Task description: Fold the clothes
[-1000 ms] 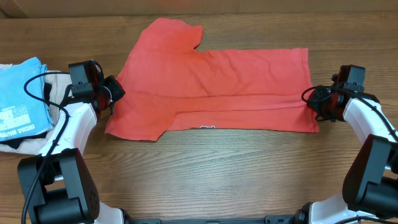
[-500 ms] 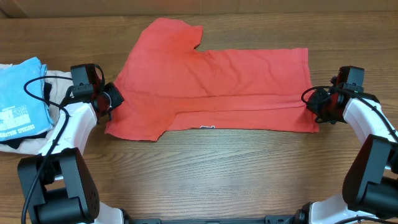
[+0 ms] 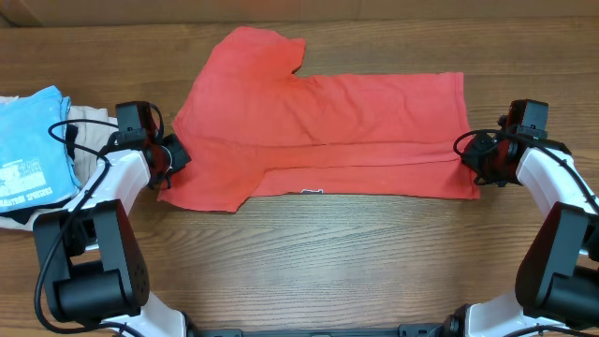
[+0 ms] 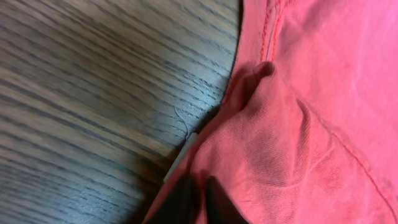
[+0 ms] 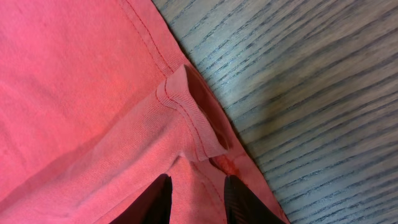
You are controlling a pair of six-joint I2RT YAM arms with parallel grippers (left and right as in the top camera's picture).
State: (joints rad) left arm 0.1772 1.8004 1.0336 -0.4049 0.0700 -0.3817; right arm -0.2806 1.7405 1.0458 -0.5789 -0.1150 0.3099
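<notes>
The coral-red T-shirt (image 3: 318,122) lies flat across the wooden table, folded lengthwise, with a sleeve pointing to the far side. My left gripper (image 3: 171,154) is at its lower left edge. In the left wrist view the jaws (image 4: 198,199) are close together, pinching the coral-red fabric (image 4: 298,112). My right gripper (image 3: 471,159) is at the shirt's right hem. In the right wrist view its fingers (image 5: 198,199) are apart over the hem (image 5: 186,106). The chest lettering is hidden.
A light blue printed tee (image 3: 33,140) lies folded at the far left on a beige garment (image 3: 89,131), with a dark cloth edge (image 3: 19,217) under them. Both arm bases stand at the near table edge.
My left gripper has moved a little toward the near side along the shirt's left edge. The right arm and the shirt have not moved.
</notes>
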